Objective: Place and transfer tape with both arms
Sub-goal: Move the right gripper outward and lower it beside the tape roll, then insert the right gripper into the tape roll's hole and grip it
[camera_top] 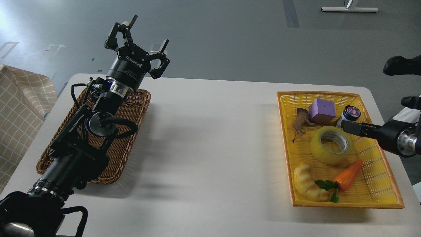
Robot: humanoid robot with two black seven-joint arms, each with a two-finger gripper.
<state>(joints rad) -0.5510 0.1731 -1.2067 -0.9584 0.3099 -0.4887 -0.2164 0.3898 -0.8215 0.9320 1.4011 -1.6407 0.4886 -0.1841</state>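
Observation:
The tape [331,145], a wide translucent yellow roll with a grey-white core, lies flat in the middle of the yellow basket [378,184] on the right. My right gripper [352,127] comes in from the right edge, low over the basket. One dark finger [357,128] reaches to just above the roll's far right side, next to the small jar. I cannot make out how its fingers stand. My left gripper [141,42] is raised over the far end of the brown wicker basket [128,138], its fingers spread and empty.
In the yellow basket with the tape lie a purple block [322,110], a brown toy animal [300,122], a small jar [349,114], a toy carrot [348,175] and a croissant toy [307,186]. Checked cloth [19,108] hangs at the left. The white table [210,138] bears both baskets.

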